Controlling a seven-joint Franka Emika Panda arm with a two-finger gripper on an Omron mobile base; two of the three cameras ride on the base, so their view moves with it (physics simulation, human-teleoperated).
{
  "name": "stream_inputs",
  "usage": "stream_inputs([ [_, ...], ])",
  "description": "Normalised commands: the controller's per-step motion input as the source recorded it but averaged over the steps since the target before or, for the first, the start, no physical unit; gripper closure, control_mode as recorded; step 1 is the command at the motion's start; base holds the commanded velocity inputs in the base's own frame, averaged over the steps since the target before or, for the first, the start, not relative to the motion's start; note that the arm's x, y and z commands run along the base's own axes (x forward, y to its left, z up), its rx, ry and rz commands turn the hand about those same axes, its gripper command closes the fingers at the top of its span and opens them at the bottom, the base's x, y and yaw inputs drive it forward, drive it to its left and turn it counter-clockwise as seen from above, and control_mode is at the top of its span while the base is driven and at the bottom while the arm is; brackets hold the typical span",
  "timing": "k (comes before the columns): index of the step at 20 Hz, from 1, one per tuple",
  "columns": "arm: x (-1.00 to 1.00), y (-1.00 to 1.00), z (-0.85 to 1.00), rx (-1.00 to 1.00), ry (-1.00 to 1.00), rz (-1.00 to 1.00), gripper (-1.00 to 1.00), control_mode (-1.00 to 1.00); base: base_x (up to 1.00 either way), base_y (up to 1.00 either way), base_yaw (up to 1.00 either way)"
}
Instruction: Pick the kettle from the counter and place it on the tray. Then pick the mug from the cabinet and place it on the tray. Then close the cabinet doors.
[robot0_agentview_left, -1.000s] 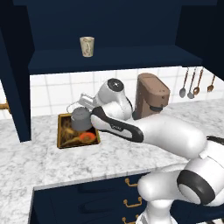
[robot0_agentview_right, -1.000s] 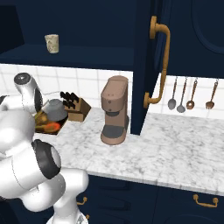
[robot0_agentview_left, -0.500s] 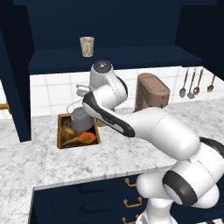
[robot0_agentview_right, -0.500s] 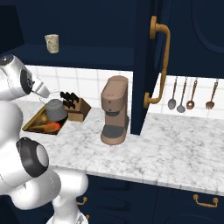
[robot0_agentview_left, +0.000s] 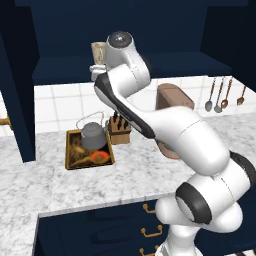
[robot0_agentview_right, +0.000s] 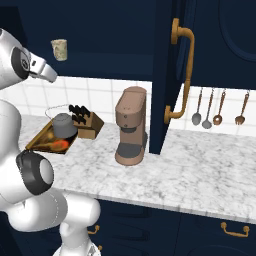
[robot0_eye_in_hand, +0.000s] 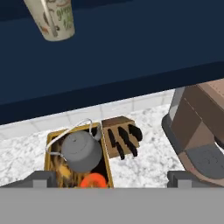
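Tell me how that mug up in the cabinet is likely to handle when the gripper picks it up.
The mug looks small and rigid, so probably light. It is taller than wide, so a sideways nudge might tip it on the cabinet shelf. Its smooth-looking tapered wall could slip in a loose grip.

You have the white-grey veined marble counter (robot0_agentview_left: 125, 170) carrying three things: a shallow wooden-rimmed tray (robot0_agentview_left: 70, 150) with a dark gold-brown inside, a wooden knife block (robot0_agentview_left: 120, 131) with black handles just beside the tray's far right corner, and a tall brown coffee machine (robot0_agentview_right: 131, 125) further right. Above, the dark navy cabinet shelf (robot0_agentview_left: 65, 70) bears a small cream-beige mug (robot0_agentview_right: 59, 49), upright.
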Motion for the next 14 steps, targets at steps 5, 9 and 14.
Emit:
stream_inputs([
  [5, 0.48, -0.40, 0.11, 0.04, -0.25, 0.14, -1.00, -1.00, 0.00, 0.00, 0.00],
  [9, 0.62, -0.01, -0.06, -0.04, -0.09, 0.07, -1.00, -1.00, 0.00, 0.00, 0.00],
  [14, 0.38, 0.10, 0.49, 0.00, -0.01, 0.08, -1.00, -1.00, 0.00, 0.00, 0.00],
])
